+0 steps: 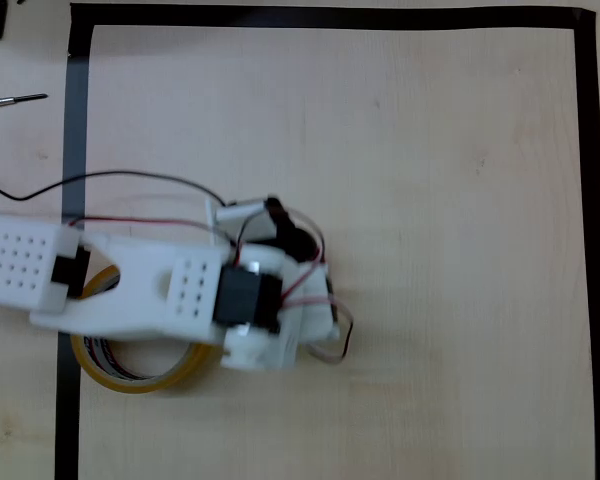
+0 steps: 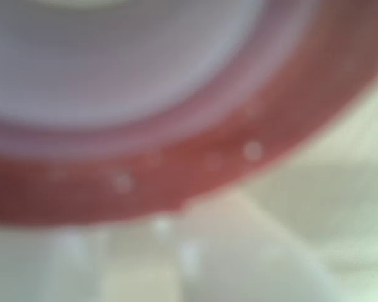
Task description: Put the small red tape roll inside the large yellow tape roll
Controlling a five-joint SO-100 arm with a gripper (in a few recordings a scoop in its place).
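Light wood table [image 1: 430,200]; black tape border [image 1: 586,250]; thin tool, perhaps screwdriver [image 1: 12,100], outside border, upper left.

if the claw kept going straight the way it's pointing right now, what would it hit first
Most likely the small red tape roll: the wrist view has its red ring blurred and very close ahead. Whether the claw already touches it is unclear, since the arm covers it from overhead.

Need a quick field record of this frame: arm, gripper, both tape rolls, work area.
arm: white arm reaches from the left edge of the overhead view across the table
gripper: hidden under the wrist in the overhead view; state cannot be told
small red tape roll: blurred, very close to the wrist camera, white core above the red band
large yellow tape roll: flat on the table, partly covered by the arm
red inside yellow: not settled by these views
border: black tape frames the work area
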